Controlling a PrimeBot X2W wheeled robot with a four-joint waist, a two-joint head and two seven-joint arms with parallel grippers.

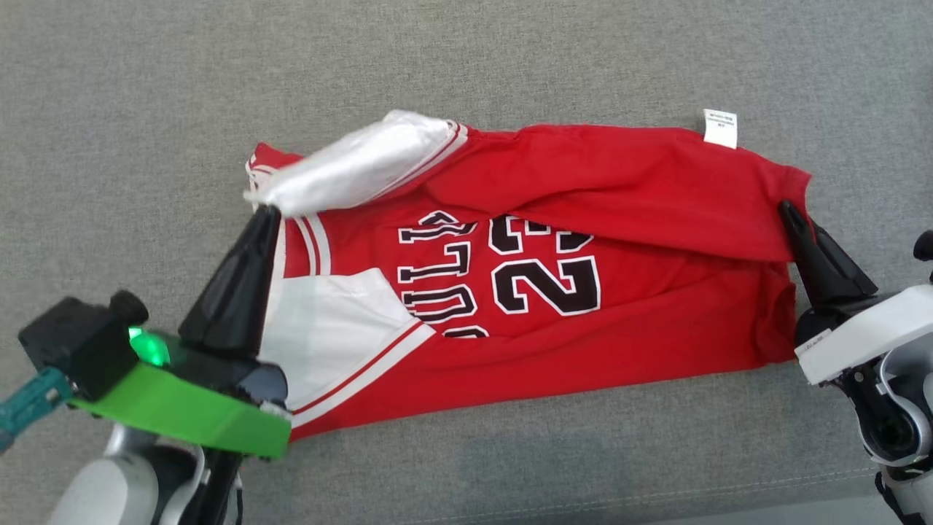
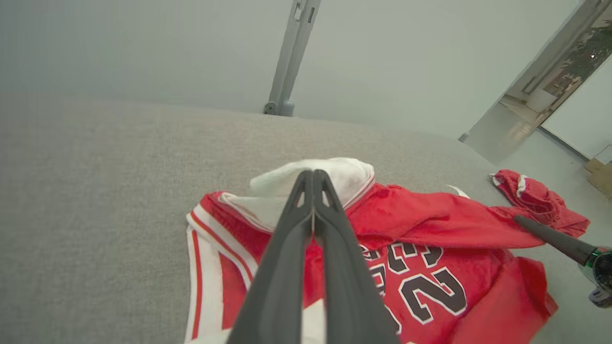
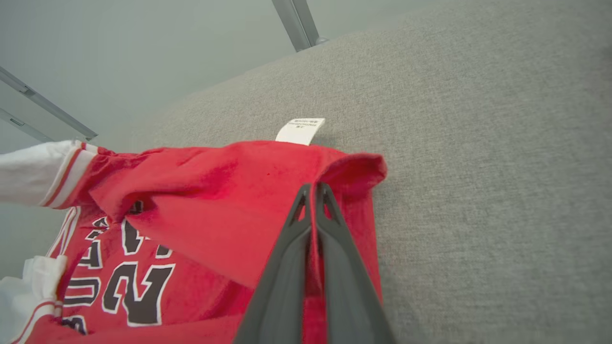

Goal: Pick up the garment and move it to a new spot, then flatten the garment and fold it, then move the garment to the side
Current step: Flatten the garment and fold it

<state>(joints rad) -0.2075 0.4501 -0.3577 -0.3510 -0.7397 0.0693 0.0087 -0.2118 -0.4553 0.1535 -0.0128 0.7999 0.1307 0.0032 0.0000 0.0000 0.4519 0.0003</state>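
The garment (image 1: 641, 292), a red jersey with white sleeves and black lettering, lies lengthwise on the grey cushion (image 1: 146, 109). Its far long edge is lifted and turned over toward the near side. My left gripper (image 1: 267, 211) is shut on the white sleeve end at the garment's left; in the left wrist view, my left gripper (image 2: 313, 176) pinches white cloth. My right gripper (image 1: 787, 209) is shut on the red hem corner at the right. In the right wrist view, red fabric (image 3: 215, 200) wraps around my right gripper (image 3: 313, 188).
A white care label (image 1: 720, 127) sticks out from the garment's far right edge. The cushion's front seam (image 1: 656, 496) runs near the bottom of the head view. A grey metal post (image 2: 291, 52) stands beyond the cushion's far edge.
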